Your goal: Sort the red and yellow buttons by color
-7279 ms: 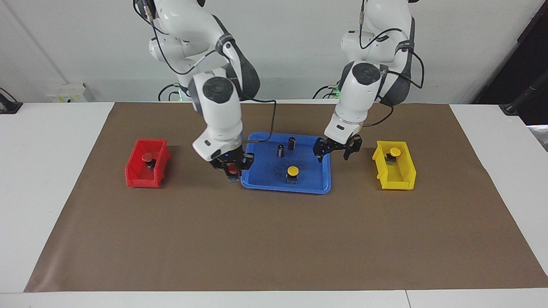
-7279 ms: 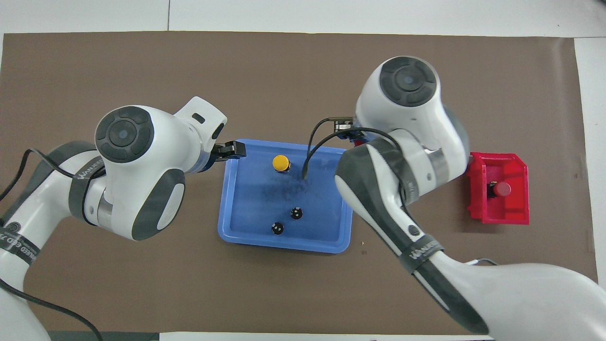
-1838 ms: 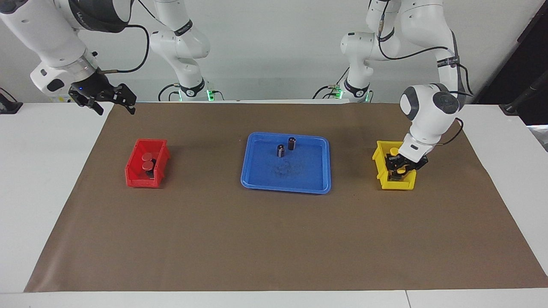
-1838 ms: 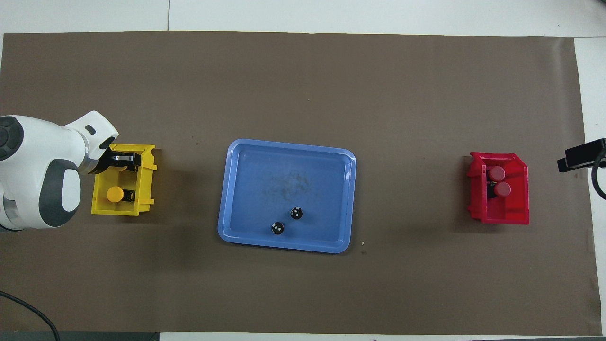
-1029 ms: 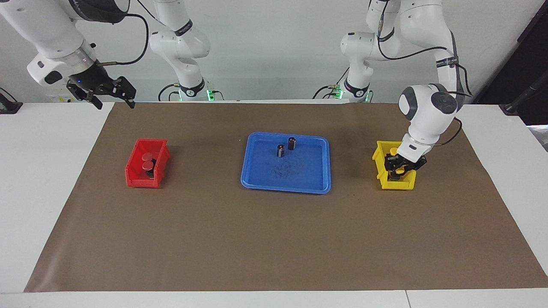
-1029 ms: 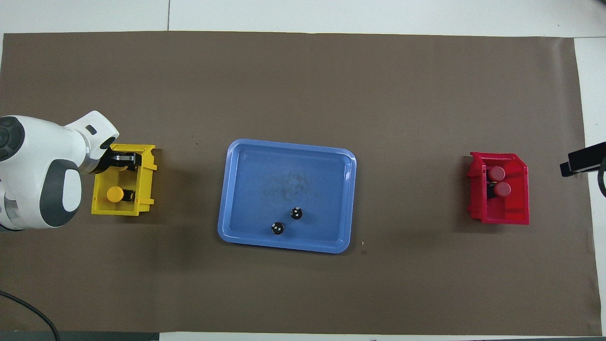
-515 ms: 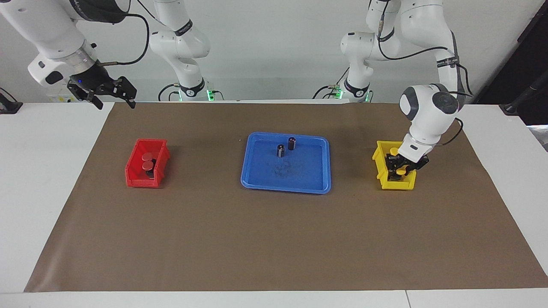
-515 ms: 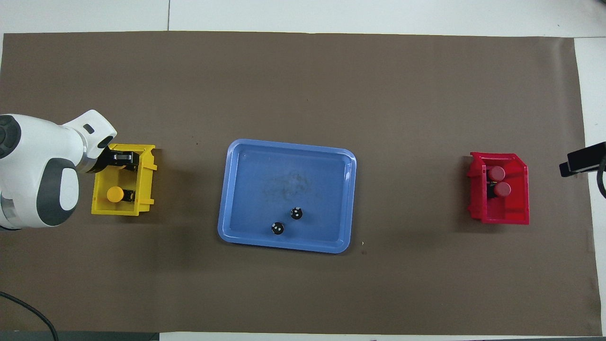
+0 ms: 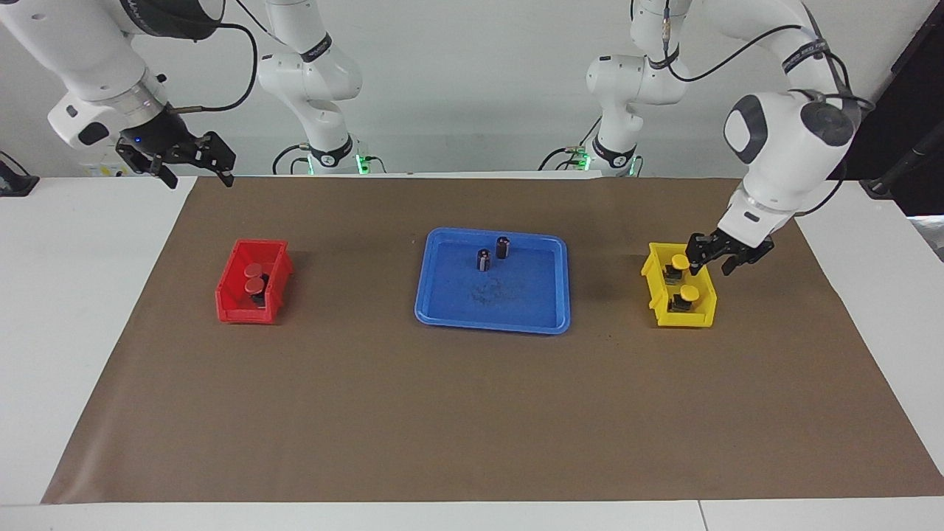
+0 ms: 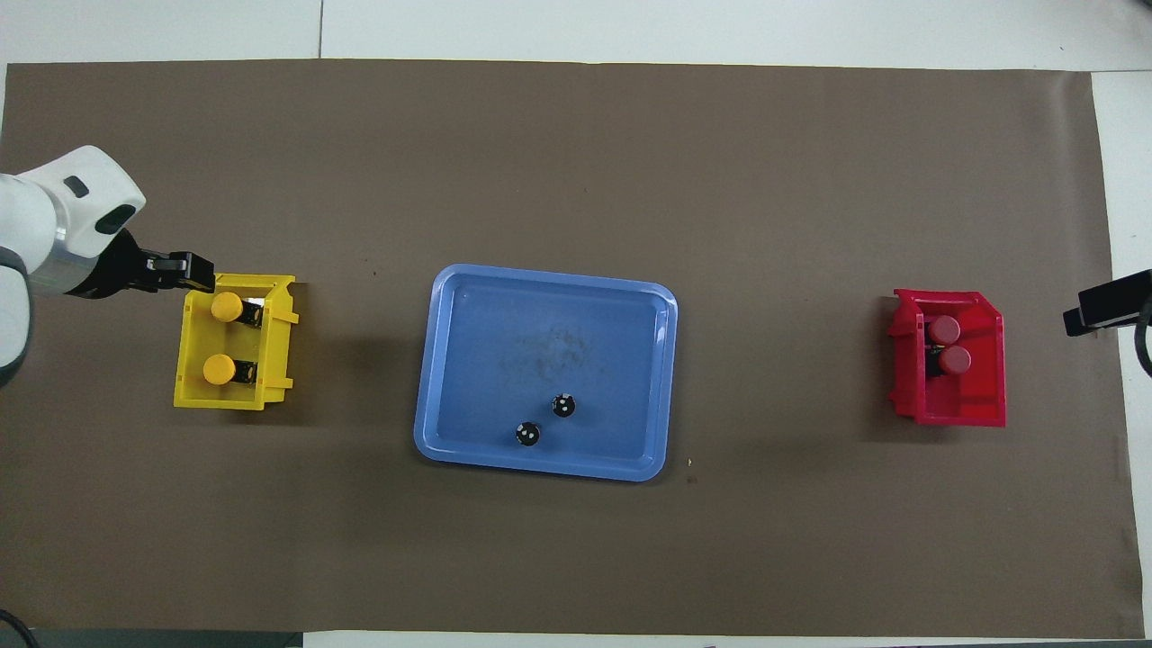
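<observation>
The two yellow buttons (image 9: pixel 683 282) stand upright in the yellow bin (image 9: pixel 706 316), and the two red buttons (image 9: pixel 253 279) in the red bin (image 9: pixel 234 311); the blue tray (image 9: pixel 560 310) between the bins holds only two dark cylinders (image 9: pixel 492 254). Each button looks small, light and rigid, its smooth round cap probably slippery, so the squarer dark base below seems the better place to grip. The left gripper (image 9: pixel 726 251) hangs over the yellow bin's edge, fingers spread and empty. The right gripper (image 9: pixel 193 163) waits beside the red bin's end of the table, also spread and empty.
</observation>
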### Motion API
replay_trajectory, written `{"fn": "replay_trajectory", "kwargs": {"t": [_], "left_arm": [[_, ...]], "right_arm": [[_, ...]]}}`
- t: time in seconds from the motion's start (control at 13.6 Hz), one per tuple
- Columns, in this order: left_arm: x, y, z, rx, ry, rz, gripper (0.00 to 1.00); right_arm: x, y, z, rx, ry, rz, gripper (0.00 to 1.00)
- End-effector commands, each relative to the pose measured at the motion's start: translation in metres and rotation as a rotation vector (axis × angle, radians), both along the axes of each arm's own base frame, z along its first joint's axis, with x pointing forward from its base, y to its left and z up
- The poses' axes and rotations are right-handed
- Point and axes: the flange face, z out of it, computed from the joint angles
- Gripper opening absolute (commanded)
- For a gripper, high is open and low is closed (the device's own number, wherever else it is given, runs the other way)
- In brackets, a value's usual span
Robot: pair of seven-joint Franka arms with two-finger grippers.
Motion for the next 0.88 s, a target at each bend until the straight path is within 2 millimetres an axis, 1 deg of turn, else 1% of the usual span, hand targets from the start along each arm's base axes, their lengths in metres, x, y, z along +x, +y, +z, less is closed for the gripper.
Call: {"fn": "replay_trajectory", "kwargs": {"t": [0.0,0.07,0.15,0.22,0.29,0.44,0.59,0.66,0.81], "left_arm": [[-0.011,0.001,0.023,0.001,0.009,-0.006,1.00],[-0.015,0.001,0.028,-0.002,0.010,-0.008,1.00],[-0.016,0.005,0.032,-0.004,0.004,-0.002,1.00],[-0.022,0.010,0.041,-0.009,-0.003,0.004,1.00],[-0.026,0.013,0.046,-0.008,0.005,0.006,1.00],[-0.036,0.019,0.060,0.044,0.012,-0.006,1.00],[-0.041,0.020,0.068,0.054,0.042,-0.005,1.00],[-0.042,0.020,0.070,0.053,0.052,-0.003,1.00],[-0.045,0.020,0.069,0.054,0.072,-0.003,1.00]], "right_arm": [[-0.005,0.001,0.003,-0.006,0.004,-0.012,1.00],[-0.004,0.002,0.003,-0.006,0.004,-0.010,1.00],[-0.004,0.002,0.003,-0.006,0.004,-0.010,1.00],[-0.004,0.005,0.002,-0.005,0.007,-0.006,1.00],[-0.004,0.005,0.003,-0.005,0.004,-0.006,1.00],[-0.004,0.005,0.003,-0.005,0.002,-0.004,1.00],[-0.001,0.011,0.007,-0.003,-0.003,0.010,1.00],[-0.001,0.011,0.010,-0.003,-0.003,0.010,1.00],[-0.001,0.011,0.009,-0.005,0.001,0.008,1.00]]}}
